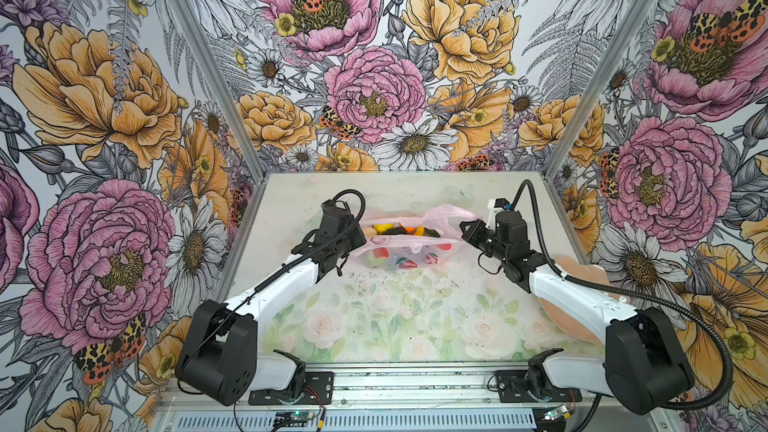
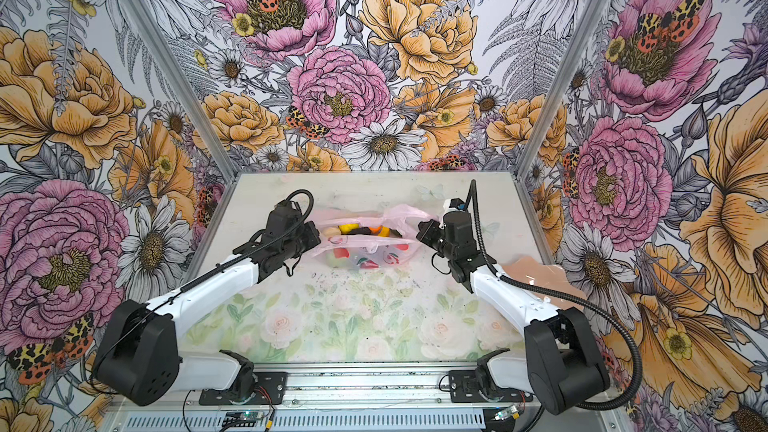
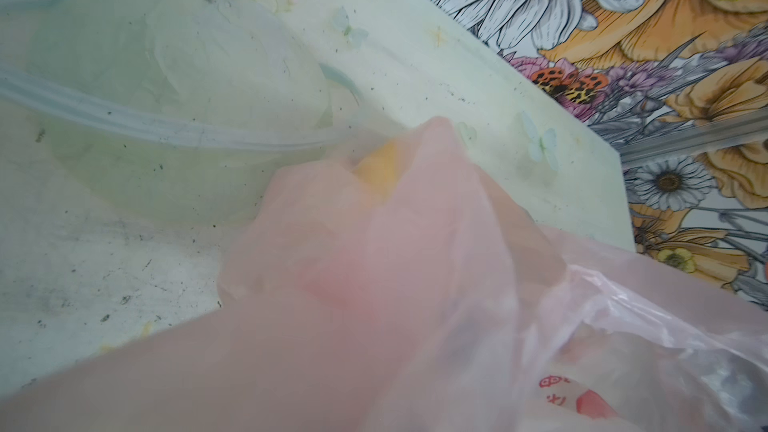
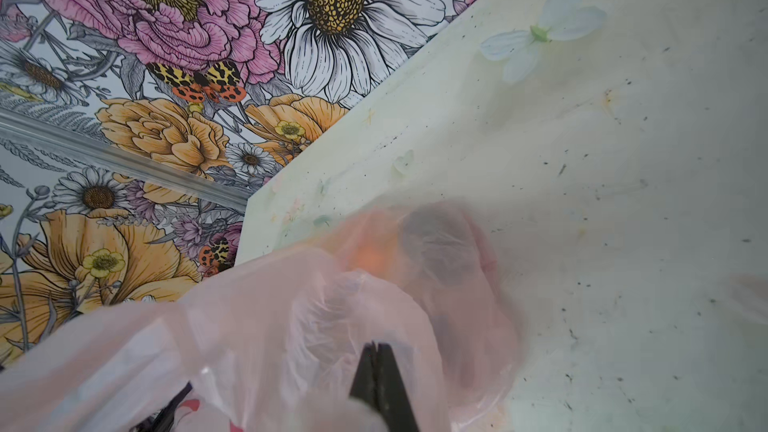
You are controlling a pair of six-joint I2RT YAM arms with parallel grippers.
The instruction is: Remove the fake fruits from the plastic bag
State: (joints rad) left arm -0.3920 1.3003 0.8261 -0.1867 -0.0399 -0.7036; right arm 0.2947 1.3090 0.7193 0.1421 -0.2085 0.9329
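**Item:** fake fruits [image 1: 397, 229]. Yellow, orange and dark pieces, heaped in the open mouth of the plastic bag [image 1: 405, 257]. The bag lies toward 12 o'clock of the tabletop [image 1: 395, 317] centre.

**Left claw** [image 1: 360, 238]: closed at the bag's 9 o'clock rim, apparently pinching film.

**Right claw** [image 1: 464, 229]: closed on film at the bag's 3 o'clock.

**Handling note:** hold both rims taut and apart. Lift and tip together so the fruit rolls toward 6 o'clock, clear of the peach plate [image 1: 575, 270] at 4 o'clock.
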